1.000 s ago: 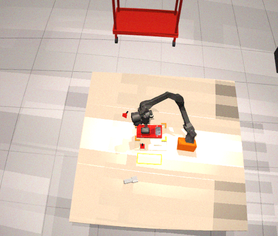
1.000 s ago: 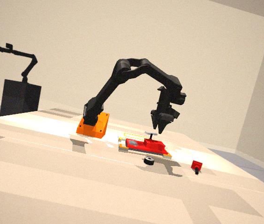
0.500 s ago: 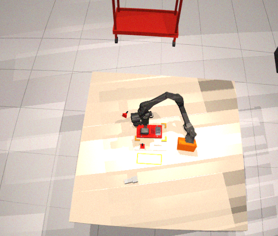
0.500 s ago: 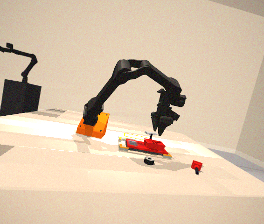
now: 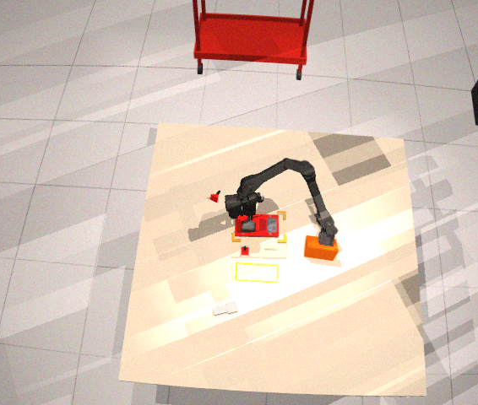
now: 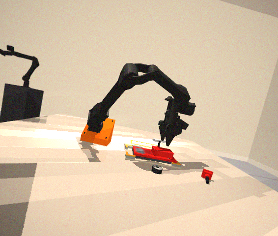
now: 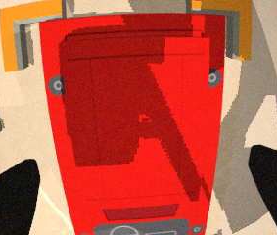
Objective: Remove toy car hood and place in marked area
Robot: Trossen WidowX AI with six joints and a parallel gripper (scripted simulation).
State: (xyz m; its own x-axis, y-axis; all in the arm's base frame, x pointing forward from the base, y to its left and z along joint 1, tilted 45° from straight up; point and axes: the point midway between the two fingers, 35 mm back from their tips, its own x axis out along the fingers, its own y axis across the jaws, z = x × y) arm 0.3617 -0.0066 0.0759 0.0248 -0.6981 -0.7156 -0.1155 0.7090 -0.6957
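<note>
The gripper (image 6: pixel 166 142) was held wide apart and empty just above the toy car (image 5: pixel 258 225) at frame centre. The hood (image 7: pixel 121 108) (probably the raised red panel) remained seated on the car. The approach step was judged in hand; next, descent and closure on the hood were required, then transfer to the marked area (image 5: pixel 257 272) below.

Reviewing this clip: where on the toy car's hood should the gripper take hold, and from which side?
Probably from straight above, across the raised red hood. It stands proud of the flat car body, leaving two side walls for the fingers. The open gripper already hangs over it, fingers pointing down and wider than the car.
</note>
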